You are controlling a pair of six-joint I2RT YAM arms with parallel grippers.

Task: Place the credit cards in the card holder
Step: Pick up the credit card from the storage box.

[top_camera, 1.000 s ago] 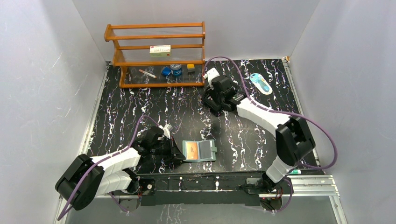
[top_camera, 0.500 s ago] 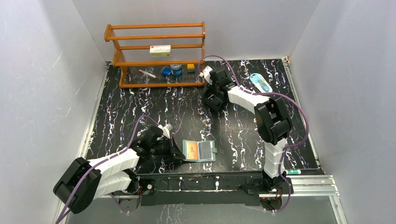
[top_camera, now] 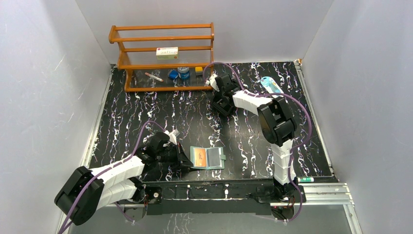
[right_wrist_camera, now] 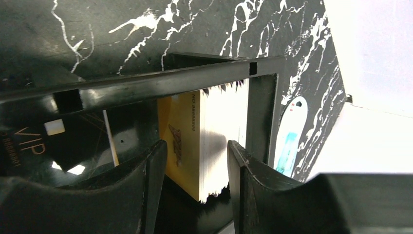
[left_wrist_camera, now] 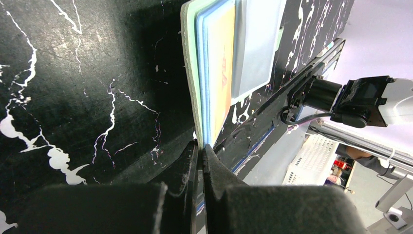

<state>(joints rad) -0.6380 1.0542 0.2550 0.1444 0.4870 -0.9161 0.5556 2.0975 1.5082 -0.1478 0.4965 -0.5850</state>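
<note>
Standing between the right fingers (right_wrist_camera: 146, 190), a stack of credit cards (right_wrist_camera: 204, 141)

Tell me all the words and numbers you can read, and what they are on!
"VIP": on the dark card in the black box.
"NO" and then digits too blurred to read: on the yellow card beside it.
Small orange print below "VIP": too small to read.
Print on the white box on the wooden shelf: too small.
Dark mark on the orange card in the card holder: blurred.
</note>
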